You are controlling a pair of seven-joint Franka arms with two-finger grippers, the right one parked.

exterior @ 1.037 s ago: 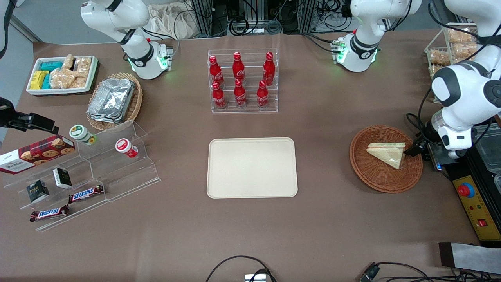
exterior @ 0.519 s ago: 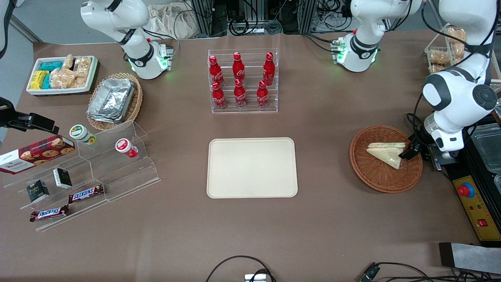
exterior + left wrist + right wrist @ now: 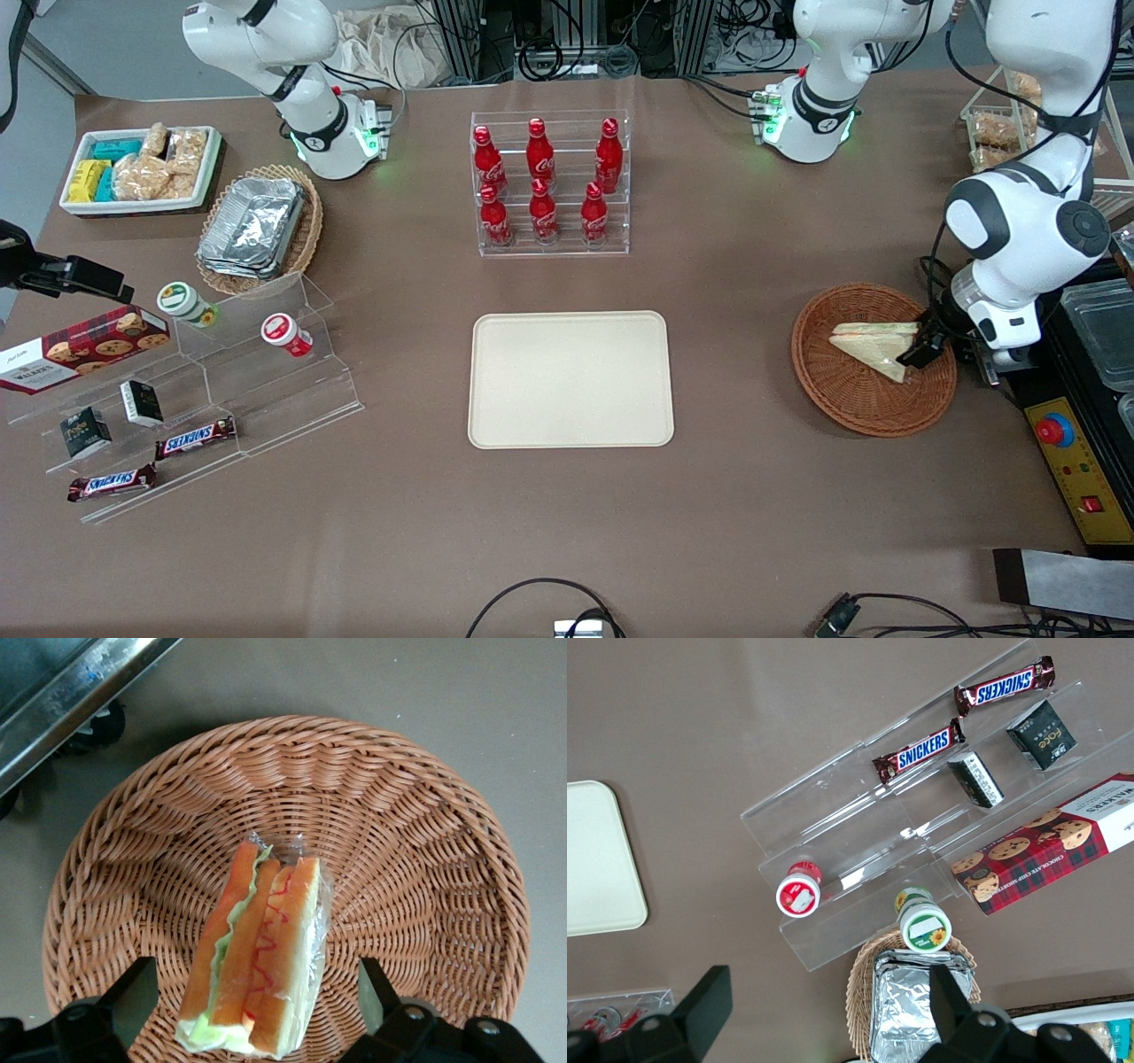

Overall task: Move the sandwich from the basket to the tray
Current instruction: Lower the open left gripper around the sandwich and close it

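Observation:
The wrapped sandwich (image 3: 873, 344) lies in the round reddish-brown wicker basket (image 3: 828, 390) at the working arm's end of the table. In the left wrist view its cut edge (image 3: 261, 948) shows orange bread, green lettuce and a red streak. My gripper (image 3: 918, 351) hovers low over the basket at the sandwich's wide end. It is open, with one finger (image 3: 133, 997) on each side of the sandwich (image 3: 376, 992) and neither touching it. The cream tray (image 3: 571, 379) sits bare at the table's middle, toward the parked arm from the basket.
A rack of red cola bottles (image 3: 549, 182) stands farther from the front camera than the tray. A yellow control box with a red button (image 3: 1067, 456) and clear lidded containers (image 3: 1099, 328) lie beside the basket. Acrylic snack shelves (image 3: 186, 390) sit at the parked arm's end.
The left arm has swung inward and its gripper has come down a little above the sandwich's wide end. The sandwich has not moved.

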